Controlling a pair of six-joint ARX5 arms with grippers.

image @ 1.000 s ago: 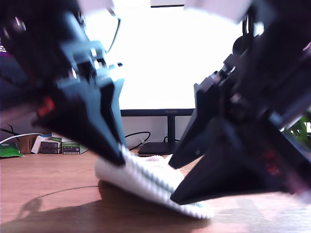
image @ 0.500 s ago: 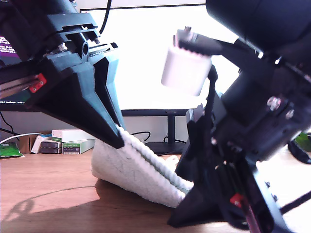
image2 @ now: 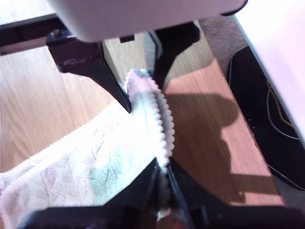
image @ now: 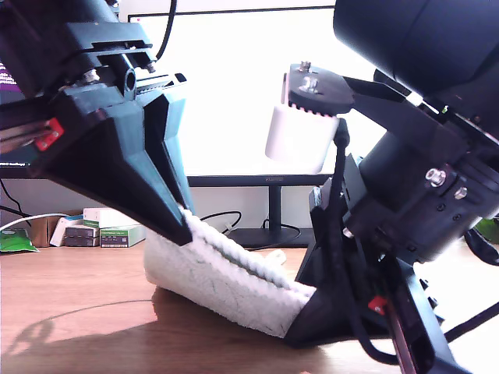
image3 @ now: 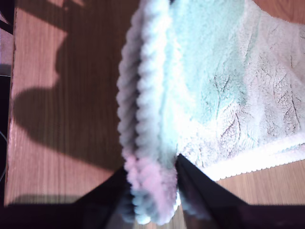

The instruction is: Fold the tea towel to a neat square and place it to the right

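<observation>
- My first end effector [image2: 162,179] is pressed onto the ribbed hem [image2: 159,124] of the tea towel [image2: 90,164], pinching it.
- My second end effector [image3: 152,191] pinches the same hem at its other end, fingers either side of the roll.
- In the exterior view, two arms hold the tea towel [image: 226,280] between them, centre frame. The hem slopes down toward the exterior view's right.
- The towel's lower part rests on the wooden tabletop [image: 78,312].
- Behind it, small boxes [image: 109,230] sit at the exterior view's left, with a bright monitor [image: 234,93] farthest back.
</observation>
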